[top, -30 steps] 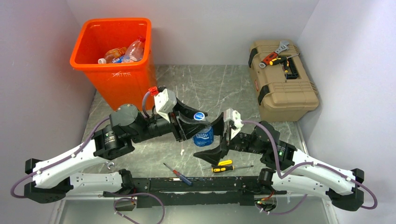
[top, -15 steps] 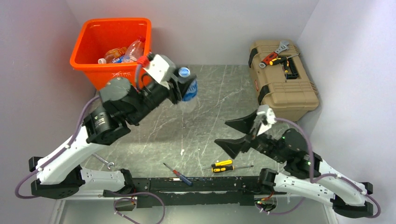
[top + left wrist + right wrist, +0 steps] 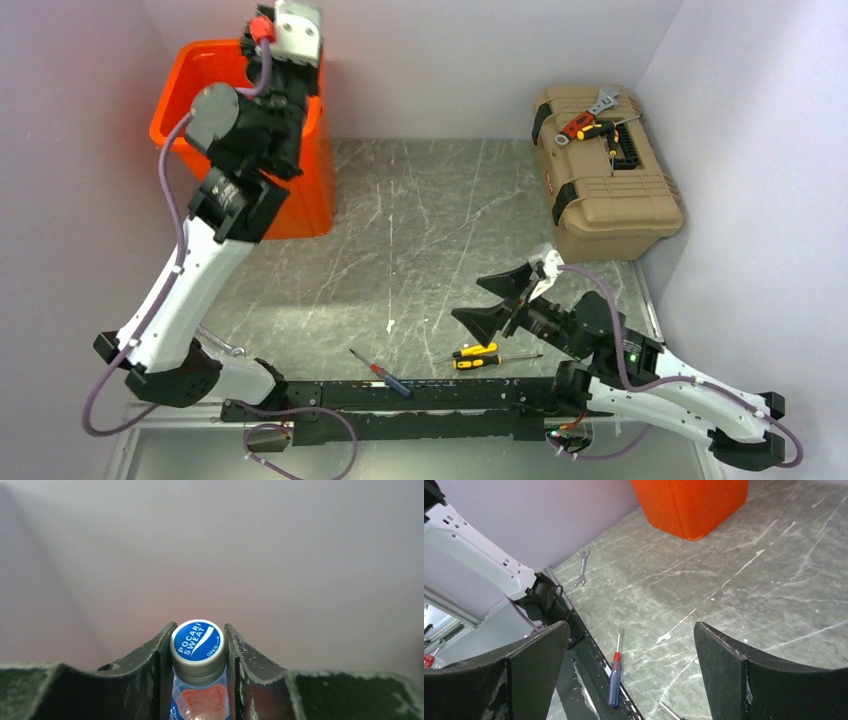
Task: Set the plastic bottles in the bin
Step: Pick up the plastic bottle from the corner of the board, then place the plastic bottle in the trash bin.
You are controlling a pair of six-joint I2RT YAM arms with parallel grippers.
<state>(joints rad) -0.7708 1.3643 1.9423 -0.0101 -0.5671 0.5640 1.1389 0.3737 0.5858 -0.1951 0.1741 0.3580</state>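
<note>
The plastic bottle (image 3: 200, 700), blue-capped, is pinched at its neck by the left gripper (image 3: 198, 632), which is raised over the far rim of the bin (image 3: 312, 190). The right gripper (image 3: 487, 301) hangs well apart from the bin, well above the table (image 3: 420, 210), its jaws spread wide and holding nothing. A blue-handled screwdriver (image 3: 614, 685) lies on the table, also well apart from the bin.

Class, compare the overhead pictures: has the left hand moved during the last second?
Yes. The left hand, shut on the blue-capped clear plastic bottle, has travelled from mid-table to the far left, over the bright-orange plastic bin.
</note>
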